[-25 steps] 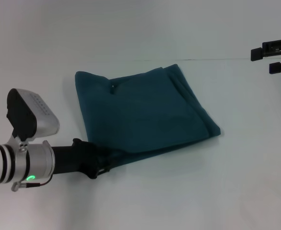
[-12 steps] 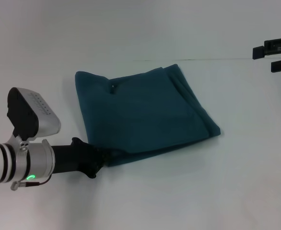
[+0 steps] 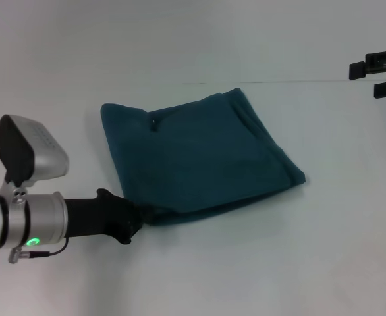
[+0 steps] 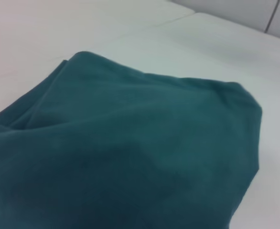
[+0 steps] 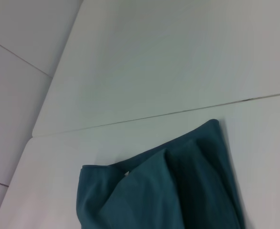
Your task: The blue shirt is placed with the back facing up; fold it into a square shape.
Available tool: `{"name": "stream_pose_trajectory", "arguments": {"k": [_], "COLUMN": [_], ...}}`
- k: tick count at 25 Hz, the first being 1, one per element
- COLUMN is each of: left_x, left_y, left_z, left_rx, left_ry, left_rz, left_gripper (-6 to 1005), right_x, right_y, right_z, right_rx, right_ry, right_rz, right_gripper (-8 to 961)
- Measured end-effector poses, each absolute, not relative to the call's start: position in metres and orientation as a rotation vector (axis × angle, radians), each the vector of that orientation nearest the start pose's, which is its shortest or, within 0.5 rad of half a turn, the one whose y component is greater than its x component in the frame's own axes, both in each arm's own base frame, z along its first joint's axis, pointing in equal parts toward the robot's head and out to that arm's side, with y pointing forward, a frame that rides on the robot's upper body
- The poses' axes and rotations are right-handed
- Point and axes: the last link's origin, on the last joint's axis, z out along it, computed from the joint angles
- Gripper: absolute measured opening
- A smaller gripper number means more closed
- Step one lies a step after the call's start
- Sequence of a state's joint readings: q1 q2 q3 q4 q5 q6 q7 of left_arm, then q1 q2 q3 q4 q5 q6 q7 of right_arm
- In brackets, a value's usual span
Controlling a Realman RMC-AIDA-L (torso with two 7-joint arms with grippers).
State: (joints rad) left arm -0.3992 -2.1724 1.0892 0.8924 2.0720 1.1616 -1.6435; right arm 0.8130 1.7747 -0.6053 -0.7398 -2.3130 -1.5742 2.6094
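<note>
Already the shirt [image 3: 199,158] is seen folded to a rough square, mid-worktop [image 3: 259,263].

The left hand [image 3: 142,216] is set at the shirt's near-left corner; whether cloth is pinched there cannot be told. The right hand [image 3: 383,74] is held raised at the far right, well apart, its fingers spread and empty. The cloth is judged soft, light and limp, stacked in layers that may slide; it is best taken at a corner or folded edge, all layers together.

1 blue shirt [image 3: 199,158], 2 grippers: left gripper [image 3: 142,216], right gripper [image 3: 381,79].
</note>
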Motion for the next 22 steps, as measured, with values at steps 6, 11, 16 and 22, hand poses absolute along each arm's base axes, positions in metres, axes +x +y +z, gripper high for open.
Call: {"name": "stream_pose_trajectory", "arguments": {"k": [6,11,16,22], "left_x": [-0.284,-0.299,-0.313,-0.321], "left_y": [0.324,0.313,0.301,0.296], "left_z": [-0.034,-0.021,-0.005,-0.001], "left_rx": [-2.585,-2.548,-2.492,-2.458], "left_ry": [-0.782,-0.825,-0.862,-0.890], "left_rz": [-0.315,-0.411,-0.504,-0.499], "left_gripper": [12,13,13,12], "right_x": [0.228,0.229,0.229,0.227], "right_y": [0.425,0.425,0.424,0.425], "right_z": [0.140,0.140,0.140,0.138], "right_rx": [-2.202,-2.202,-2.202,-2.208], "right_ry": [1.728,1.729,1.731,1.730], "right_rz": [0.430,0.428,0.430,0.436], "right_gripper": [946,946,946,946]}}
